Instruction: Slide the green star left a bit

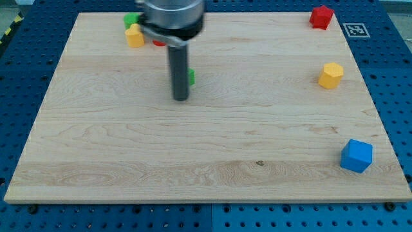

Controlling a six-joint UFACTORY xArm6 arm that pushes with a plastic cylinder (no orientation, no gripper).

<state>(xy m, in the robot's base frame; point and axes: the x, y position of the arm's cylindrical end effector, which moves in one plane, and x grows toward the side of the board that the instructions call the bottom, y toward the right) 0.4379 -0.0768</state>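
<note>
My tip (181, 99) rests on the wooden board (206, 180), left of its middle. A green block (192, 77) peeks out from behind the rod, just to the right of the tip and slightly towards the view's top. Most of it is hidden, so I cannot make out its shape. A second green block (131, 19) sits near the view's top left, partly hidden by the arm. I cannot tell which of the two is the star.
A yellow block (134, 37) lies just below the top-left green block, with a red sliver (158, 43) beside it under the arm. A red block (321, 16) is at the top right, a yellow hexagon (331, 75) at the right, and a blue cube (356, 156) at the bottom right.
</note>
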